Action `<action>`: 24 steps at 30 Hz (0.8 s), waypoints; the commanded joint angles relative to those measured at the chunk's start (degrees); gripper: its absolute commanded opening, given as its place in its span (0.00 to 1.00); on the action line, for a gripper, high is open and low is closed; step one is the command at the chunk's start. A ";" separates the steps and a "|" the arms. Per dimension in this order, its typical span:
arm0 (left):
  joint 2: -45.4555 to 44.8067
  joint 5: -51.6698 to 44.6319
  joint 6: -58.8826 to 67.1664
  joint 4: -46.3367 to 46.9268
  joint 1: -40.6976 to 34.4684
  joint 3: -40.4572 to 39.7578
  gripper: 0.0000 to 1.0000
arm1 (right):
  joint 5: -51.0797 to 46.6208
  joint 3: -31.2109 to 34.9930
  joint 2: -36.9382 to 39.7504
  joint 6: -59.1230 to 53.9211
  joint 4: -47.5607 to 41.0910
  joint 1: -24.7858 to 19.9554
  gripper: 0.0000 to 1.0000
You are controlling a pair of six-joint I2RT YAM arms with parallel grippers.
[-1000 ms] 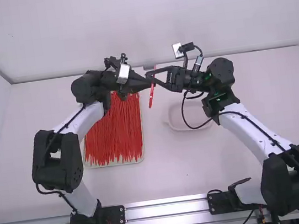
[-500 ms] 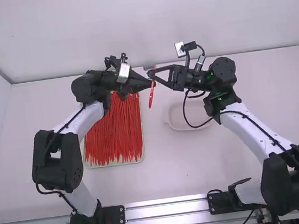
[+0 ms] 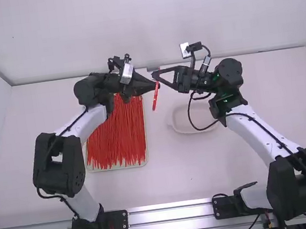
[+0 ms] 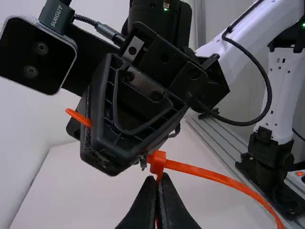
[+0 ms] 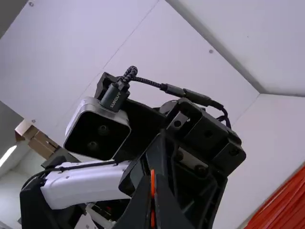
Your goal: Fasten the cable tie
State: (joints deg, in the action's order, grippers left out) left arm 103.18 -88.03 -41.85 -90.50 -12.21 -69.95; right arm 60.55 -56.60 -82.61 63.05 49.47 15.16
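I have both arms meeting tip to tip at the upper middle of the high view, above the counter (image 3: 276, 97). The left end effector (image 3: 152, 85) comes in from the left and the right end effector (image 3: 155, 76) from the right. Between them is one red cable tie (image 3: 154, 97).

Seen from above, its long axis is close to vertical in the frame. The top end sits at the two tips, and the free tail hangs down, slanting slightly to the left.

In the left wrist view my left fingers are narrow, pinched on the tie just under its square head. From there the strap arcs off toward the lower right of the frame. A short orange stub pokes out at the left side of the right end effector's body.

In the right wrist view my right fingers are also closed tight, with a thin orange strip standing upright between them.

Below the left arm, a pile of red ties (image 3: 116, 134) lies lengthwise on a pale tray (image 3: 146, 162). A clear dish (image 3: 179, 128) sits on the counter just right of the tray, under the right arm.
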 commanded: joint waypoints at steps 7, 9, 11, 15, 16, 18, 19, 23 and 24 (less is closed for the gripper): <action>-1.16 -1.36 -0.92 -0.44 -3.63 3.69 0.02 | -2.80 -8.20 0.20 -3.45 -5.01 -0.72 0.00; -1.16 -1.31 0.28 -0.28 -4.37 4.52 0.02 | -3.50 -10.60 0.20 -5.38 -8.44 -0.11 0.00; -1.16 -1.25 1.36 -0.24 -4.70 5.38 0.02 | -3.56 -12.81 0.20 -6.99 -11.17 -0.15 0.00; -1.16 -1.01 1.33 -0.61 -4.72 6.78 0.02 | -3.41 -16.48 0.20 -8.48 -14.58 -0.20 0.00; -1.16 -1.09 1.33 -0.44 -4.72 6.95 0.02 | -3.43 -16.83 0.20 -8.48 -14.82 -0.15 0.00; -1.16 -1.09 1.36 -0.26 -4.50 7.61 0.02 | -3.61 -18.53 0.20 -8.48 -15.72 -0.22 0.00; -1.16 -1.09 1.40 -0.31 -4.42 7.80 0.02 | -3.56 -18.93 0.20 -8.44 -15.72 -0.37 0.00; -1.16 -1.05 1.38 -1.66 -4.31 8.94 0.02 | -3.58 -20.70 0.20 -7.61 -15.67 -1.57 0.00; -1.16 -1.01 1.36 -2.21 -4.28 9.44 0.02 | -3.56 -21.46 0.20 -7.28 -15.76 -1.73 0.00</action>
State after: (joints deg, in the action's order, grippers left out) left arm 102.30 -82.28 -40.93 -92.60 -15.14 -62.52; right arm 60.95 -72.58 -83.20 55.13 32.14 14.02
